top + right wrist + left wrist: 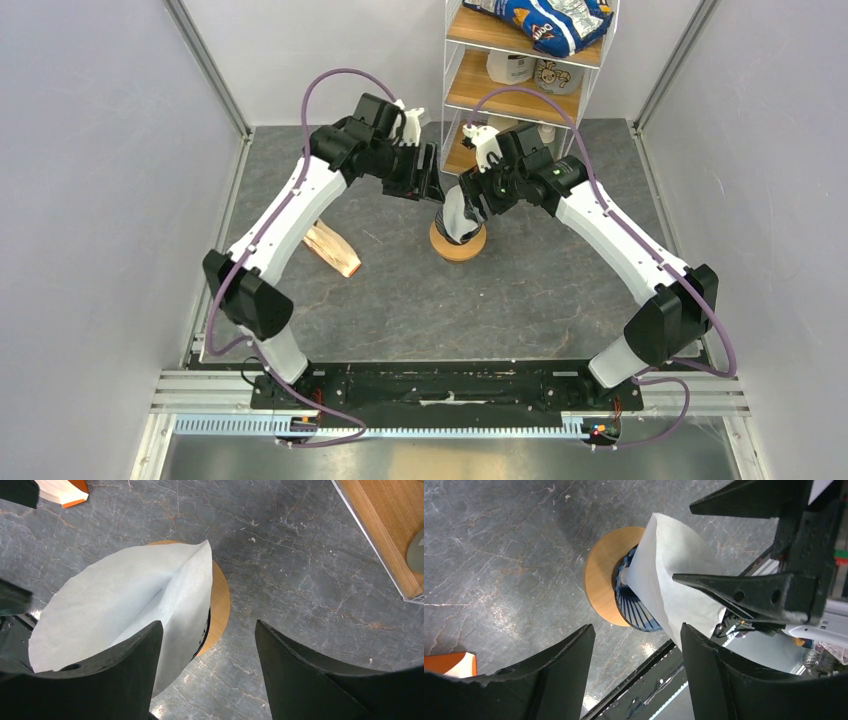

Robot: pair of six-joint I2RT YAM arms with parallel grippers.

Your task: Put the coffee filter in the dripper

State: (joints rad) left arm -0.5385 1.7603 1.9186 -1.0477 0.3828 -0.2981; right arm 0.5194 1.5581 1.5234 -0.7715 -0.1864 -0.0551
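Left gripper [636,630] gapes wide, holding nothing. Right gripper [209,625] is likewise spread, one finger beside the paper; contact unclear. Beyond, at twelve o'clock from the bases, the coffee filter [125,590] sits tip-first in the dripper [634,610] on its wooden ring [601,575]. The seating step looks nearly done; the next move calls for closing the left gripper at the filter to go on setting it.

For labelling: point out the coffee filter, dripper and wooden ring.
coffee filter [115,595], right wrist view, white paper wall.
dripper [634,610], left wrist view, blue ribbed side.
wooden ring [600,580], left wrist view, flat face.
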